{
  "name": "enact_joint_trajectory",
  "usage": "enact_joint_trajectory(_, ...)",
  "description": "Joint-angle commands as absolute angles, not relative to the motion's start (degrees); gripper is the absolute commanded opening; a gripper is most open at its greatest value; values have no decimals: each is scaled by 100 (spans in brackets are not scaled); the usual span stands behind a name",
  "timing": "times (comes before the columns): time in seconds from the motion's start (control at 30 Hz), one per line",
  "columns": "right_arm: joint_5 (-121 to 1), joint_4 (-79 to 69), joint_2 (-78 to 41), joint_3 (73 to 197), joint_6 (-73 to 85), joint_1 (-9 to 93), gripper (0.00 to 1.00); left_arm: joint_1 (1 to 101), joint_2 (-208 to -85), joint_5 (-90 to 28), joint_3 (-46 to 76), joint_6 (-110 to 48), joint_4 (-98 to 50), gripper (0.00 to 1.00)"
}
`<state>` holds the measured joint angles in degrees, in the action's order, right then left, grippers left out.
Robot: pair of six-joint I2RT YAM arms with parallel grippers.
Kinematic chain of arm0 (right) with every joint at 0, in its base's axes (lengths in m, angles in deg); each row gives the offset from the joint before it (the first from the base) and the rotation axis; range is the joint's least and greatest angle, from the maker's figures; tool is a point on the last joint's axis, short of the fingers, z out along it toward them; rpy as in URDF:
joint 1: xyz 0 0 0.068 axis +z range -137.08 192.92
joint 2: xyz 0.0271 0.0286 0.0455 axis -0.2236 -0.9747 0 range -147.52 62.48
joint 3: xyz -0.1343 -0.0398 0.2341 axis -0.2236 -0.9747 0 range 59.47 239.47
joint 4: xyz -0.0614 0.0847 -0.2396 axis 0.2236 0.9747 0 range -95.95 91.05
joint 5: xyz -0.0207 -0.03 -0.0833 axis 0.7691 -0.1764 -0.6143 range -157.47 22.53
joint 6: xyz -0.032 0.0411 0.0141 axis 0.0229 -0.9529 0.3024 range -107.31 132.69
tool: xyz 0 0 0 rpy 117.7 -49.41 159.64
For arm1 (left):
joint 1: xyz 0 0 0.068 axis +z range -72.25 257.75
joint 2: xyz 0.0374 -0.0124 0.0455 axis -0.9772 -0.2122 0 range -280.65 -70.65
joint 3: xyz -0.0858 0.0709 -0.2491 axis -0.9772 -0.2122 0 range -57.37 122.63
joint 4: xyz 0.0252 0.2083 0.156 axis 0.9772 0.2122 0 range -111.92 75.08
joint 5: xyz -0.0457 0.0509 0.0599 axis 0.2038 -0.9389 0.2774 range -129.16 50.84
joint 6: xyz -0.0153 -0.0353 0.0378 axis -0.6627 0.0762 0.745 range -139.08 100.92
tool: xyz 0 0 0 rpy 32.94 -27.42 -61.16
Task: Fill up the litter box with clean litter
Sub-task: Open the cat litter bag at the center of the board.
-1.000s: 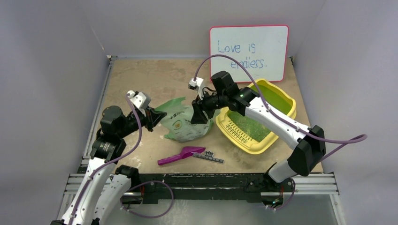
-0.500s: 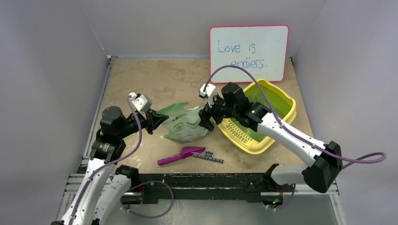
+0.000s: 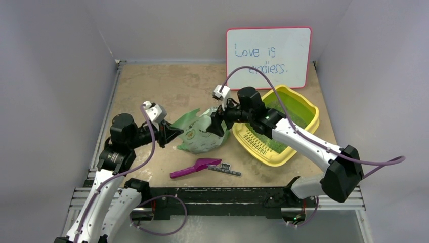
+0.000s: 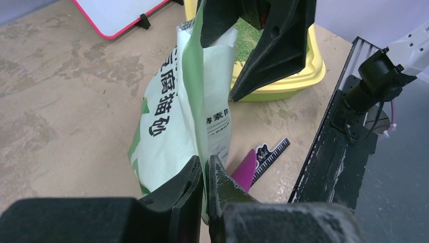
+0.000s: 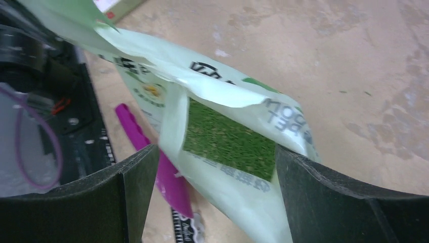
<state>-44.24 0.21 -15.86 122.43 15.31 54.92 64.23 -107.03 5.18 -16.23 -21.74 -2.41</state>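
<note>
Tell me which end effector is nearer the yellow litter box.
Right. The right end effector straddles the bag's open mouth, beside the litter box's slotted end. The left end effector pinches the bag's opposite edge, the whole bag between it and the box.

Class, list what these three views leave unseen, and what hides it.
- Top view: the right arm covers the litter box middle; a cable crosses the whiteboard writing.
- Left wrist: bag and fingers hide most of the scoop.
- Right wrist: bag walls hide how much litter is inside.
</note>
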Motion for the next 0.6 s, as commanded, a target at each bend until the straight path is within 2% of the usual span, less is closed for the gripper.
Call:
enact_joint_trajectory(0.0,-2866,-870,-1470,12488,816,5520,86,6439,-10699,644,-1478,-2078,-158,7)
enact_joint_trajectory(0.1,-2642,-920,-1564,12654,678,5520,86,6439,-10740,541,-1531,-2177,-266,7)
enact_joint_trajectory(0.3,-3680,1280,-1996,13320,1192,5523,76,6439,-10702,147,-1507,-2235,-295,0)
enact_joint_trajectory(0.57,-5721,2675,-1620,13255,1618,5521,82,6435,-10720,63,-1488,-2115,-146,0)
